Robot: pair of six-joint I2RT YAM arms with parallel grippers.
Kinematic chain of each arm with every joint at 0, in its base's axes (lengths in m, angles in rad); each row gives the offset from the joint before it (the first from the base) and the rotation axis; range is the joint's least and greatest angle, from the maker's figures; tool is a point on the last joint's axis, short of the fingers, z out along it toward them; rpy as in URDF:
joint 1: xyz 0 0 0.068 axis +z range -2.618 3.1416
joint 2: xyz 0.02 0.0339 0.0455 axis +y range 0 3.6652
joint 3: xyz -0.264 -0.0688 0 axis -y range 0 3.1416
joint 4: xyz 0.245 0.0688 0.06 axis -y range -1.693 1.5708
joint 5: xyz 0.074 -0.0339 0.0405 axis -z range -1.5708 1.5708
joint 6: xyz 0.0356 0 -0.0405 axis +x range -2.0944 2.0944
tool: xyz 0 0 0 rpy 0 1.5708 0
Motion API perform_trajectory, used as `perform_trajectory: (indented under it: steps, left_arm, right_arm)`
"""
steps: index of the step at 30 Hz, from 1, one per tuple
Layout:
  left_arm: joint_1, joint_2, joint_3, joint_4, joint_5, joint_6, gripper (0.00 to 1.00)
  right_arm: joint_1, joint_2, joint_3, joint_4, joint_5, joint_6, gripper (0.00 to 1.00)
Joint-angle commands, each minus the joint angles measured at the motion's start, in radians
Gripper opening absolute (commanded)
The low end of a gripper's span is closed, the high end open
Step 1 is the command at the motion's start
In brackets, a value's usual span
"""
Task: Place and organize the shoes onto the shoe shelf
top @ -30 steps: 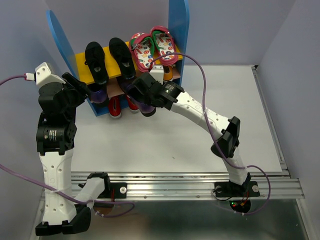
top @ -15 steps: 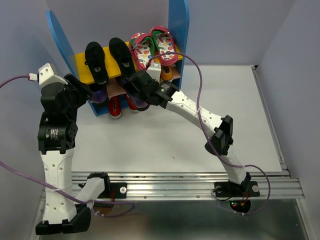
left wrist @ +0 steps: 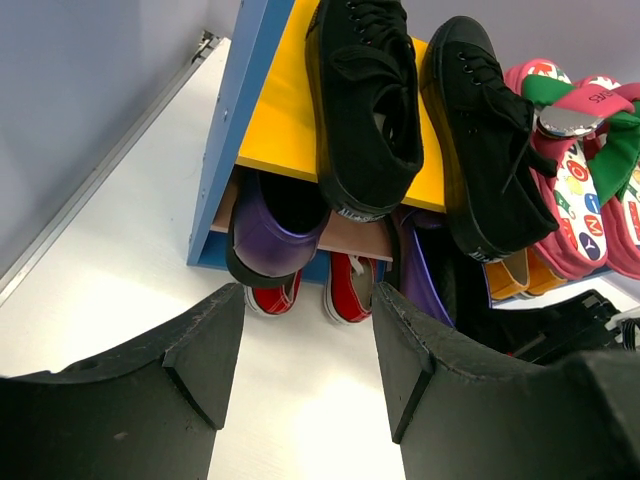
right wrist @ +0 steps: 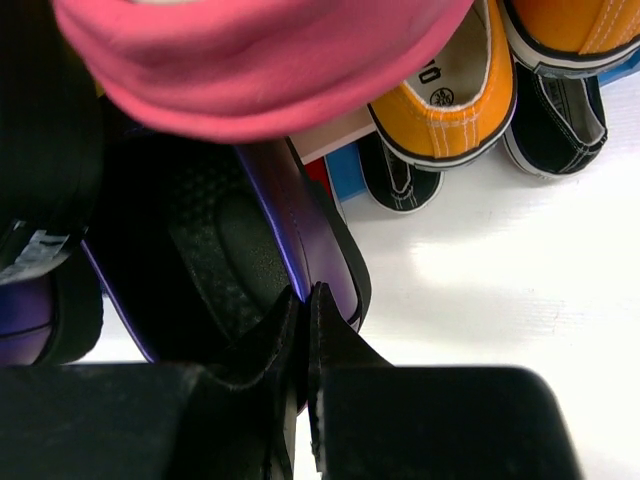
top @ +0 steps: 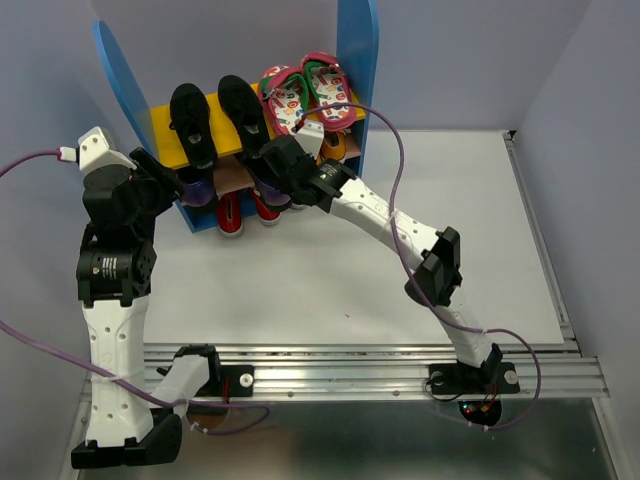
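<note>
- Our left end effector (left wrist: 305, 340) hangs wide open and empty before the shoe shelf (left wrist: 235, 120).
- Our right end effector (right wrist: 303, 310) pinches a purple loafer (right wrist: 290, 240) by its wall at the lower board (left wrist: 355, 238). We judge it the last shoe to seat.
- Beyond, black sneakers (top: 193, 125) and flip-flops (top: 290, 100) already sit on the top board (top: 165, 135).

We find bare desk (top: 480, 220) right of the shelf (top: 357, 60) and in front of it. Black shoes (top: 192, 120) and flip-flops (top: 300, 95) fill its top board. The right claw (right wrist: 303, 300), pinching a purple loafer (right wrist: 292, 230), blocks the middle of the lower tier.
</note>
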Motion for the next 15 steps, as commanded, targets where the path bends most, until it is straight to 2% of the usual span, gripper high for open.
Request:
perform_trajectory:
  steps: [1,15]
  left_arm:
    - [0.000,-0.008,-0.018,0.025,-0.024,0.034,0.64]
    - [0.000,-0.008,-0.010,0.013,-0.024,0.040,0.64]
  right_arm:
    - [-0.009,-0.018,0.079,0.212,0.022,0.052,0.01]
    - [-0.009,0.009,0.091,0.314,-0.018,0.042,0.01]
